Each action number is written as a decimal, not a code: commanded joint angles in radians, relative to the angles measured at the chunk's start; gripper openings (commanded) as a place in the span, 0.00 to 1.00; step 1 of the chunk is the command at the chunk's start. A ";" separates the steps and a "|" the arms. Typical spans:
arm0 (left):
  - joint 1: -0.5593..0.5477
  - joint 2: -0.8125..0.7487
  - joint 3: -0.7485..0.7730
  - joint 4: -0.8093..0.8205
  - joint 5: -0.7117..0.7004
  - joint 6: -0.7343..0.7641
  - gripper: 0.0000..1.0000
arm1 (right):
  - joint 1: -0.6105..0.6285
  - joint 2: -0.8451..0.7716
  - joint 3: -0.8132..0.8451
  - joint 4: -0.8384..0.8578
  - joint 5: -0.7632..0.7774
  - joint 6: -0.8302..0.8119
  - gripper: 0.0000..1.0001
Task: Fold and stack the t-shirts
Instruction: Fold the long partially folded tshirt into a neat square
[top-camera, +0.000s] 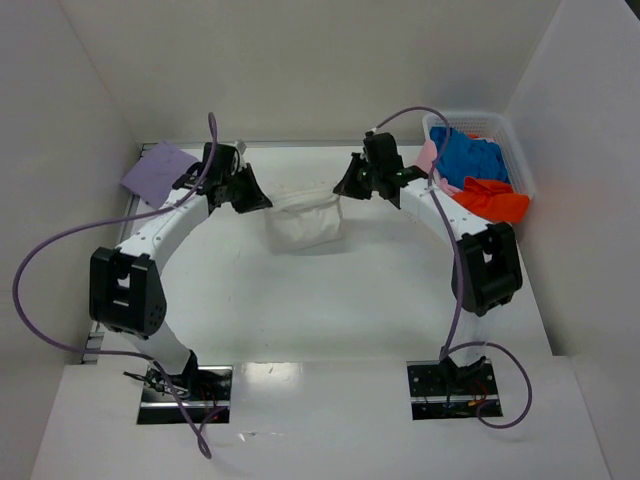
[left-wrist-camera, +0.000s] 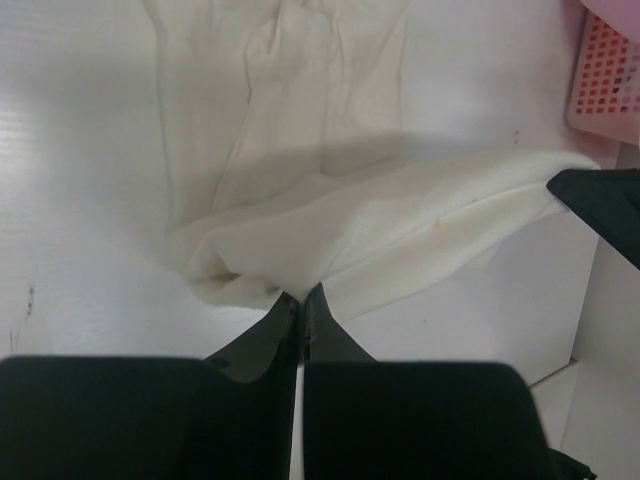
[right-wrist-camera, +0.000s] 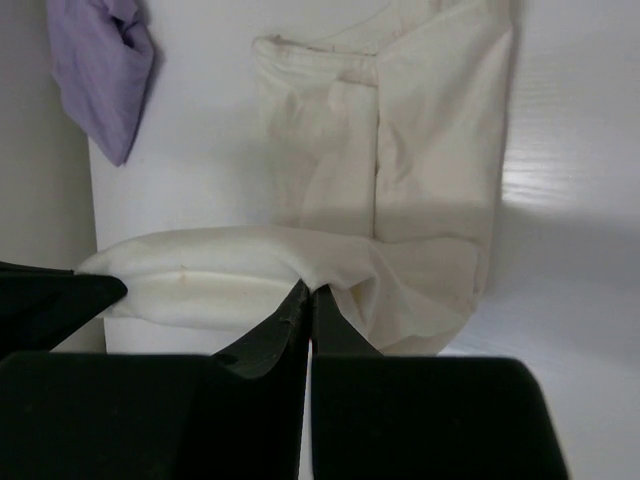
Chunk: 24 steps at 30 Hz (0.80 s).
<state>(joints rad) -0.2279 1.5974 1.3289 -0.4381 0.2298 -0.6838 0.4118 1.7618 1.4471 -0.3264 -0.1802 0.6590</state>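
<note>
An off-white t-shirt lies partly folded at the table's far middle, its near edge lifted between both grippers. My left gripper is shut on the shirt's left corner. My right gripper is shut on its right corner. The rest of the shirt lies flat on the table. A lavender t-shirt lies at the far left and also shows in the right wrist view. Blue, orange-red and pale pink shirts sit in the basket.
A white plastic mesh basket stands at the far right against the wall; its corner shows in the left wrist view. White walls enclose the table on three sides. The arm bases sit at the near edge.
</note>
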 joint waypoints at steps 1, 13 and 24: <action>0.041 0.096 0.070 0.012 0.022 0.056 0.00 | -0.057 0.091 0.100 0.018 0.042 -0.041 0.00; 0.093 0.377 0.245 0.061 0.022 0.047 0.00 | -0.114 0.424 0.421 -0.016 0.004 -0.090 0.00; 0.159 0.552 0.406 0.070 0.066 0.056 0.44 | -0.133 0.588 0.648 -0.078 -0.015 -0.120 0.11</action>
<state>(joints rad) -0.1066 2.1059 1.6917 -0.3538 0.3164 -0.6521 0.3359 2.3058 2.0041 -0.3702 -0.2523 0.5907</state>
